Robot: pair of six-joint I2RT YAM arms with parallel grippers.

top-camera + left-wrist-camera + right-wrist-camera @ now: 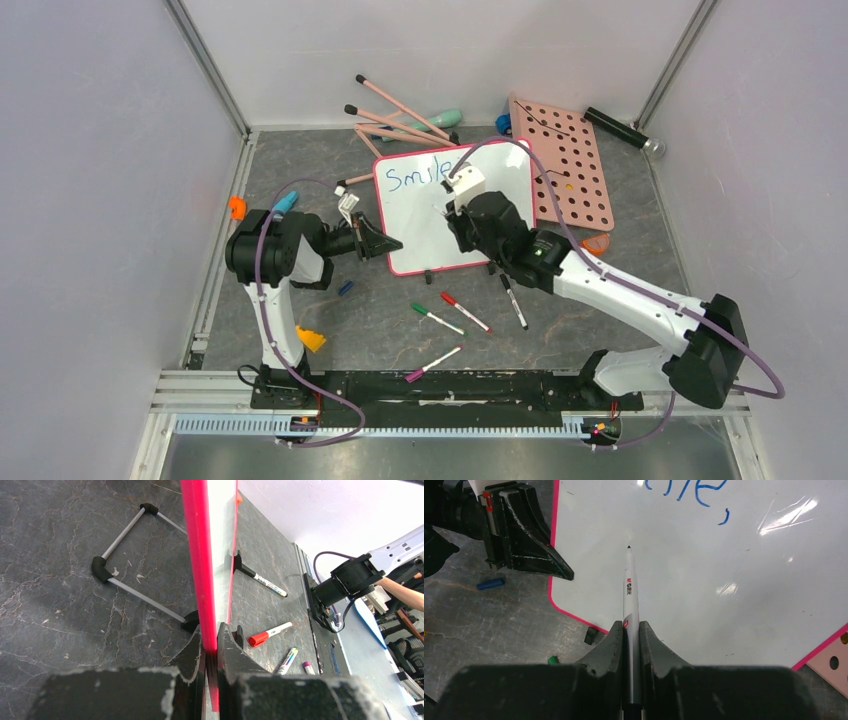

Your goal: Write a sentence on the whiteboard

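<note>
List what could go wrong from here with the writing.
1. The left gripper pinches the whiteboard only at one rim; marker pressure might pivot or slip it, skewing the next line.
2. The right gripper holds the marker far behind its tip, so it could tilt or slide when pressed.
3. The tip sits close below the sentence; a stray move might smear its ink.

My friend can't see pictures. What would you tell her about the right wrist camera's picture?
The right gripper pinches a marker, its tip aimed at the whiteboard below blue writing ending in a comma. At upper left, the left gripper clamps the board's pink edge.
</note>
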